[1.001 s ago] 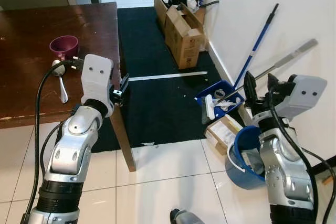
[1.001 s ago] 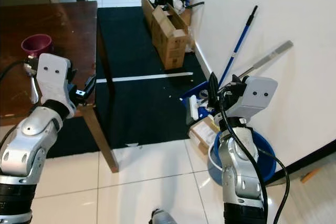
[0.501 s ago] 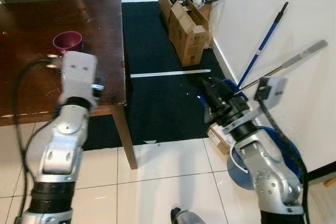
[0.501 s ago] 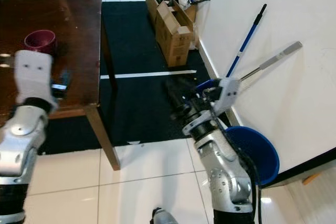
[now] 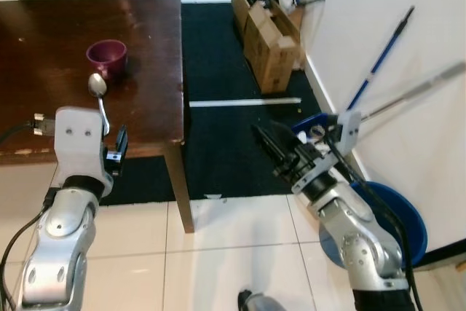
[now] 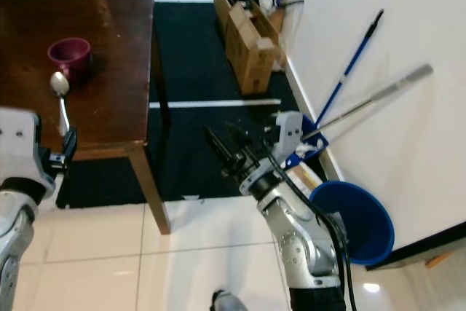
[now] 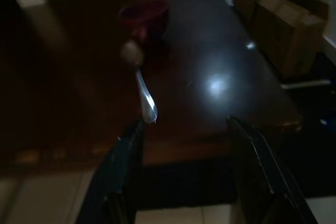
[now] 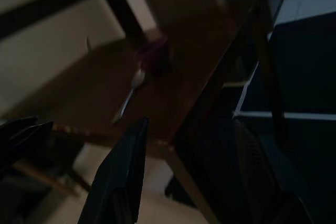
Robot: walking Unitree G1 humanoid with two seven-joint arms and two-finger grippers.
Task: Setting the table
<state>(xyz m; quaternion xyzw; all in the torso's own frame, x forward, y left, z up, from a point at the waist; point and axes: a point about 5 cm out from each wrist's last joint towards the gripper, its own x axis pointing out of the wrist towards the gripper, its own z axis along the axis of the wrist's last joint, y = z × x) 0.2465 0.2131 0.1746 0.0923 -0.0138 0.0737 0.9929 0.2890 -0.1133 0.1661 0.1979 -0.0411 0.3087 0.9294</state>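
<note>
Black fingers of left gripper (image 7: 184, 129) and right gripper (image 8: 184, 140) spread wide, holding nothing

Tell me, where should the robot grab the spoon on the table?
Probably the handle of the spoon, near its free end. It lies flat, bowl by the cup, handle pointing toward the left tool, whose fingers are open just beyond that tip. So come from above at the table's near edge, fingers straddling the thin handle.
</note>
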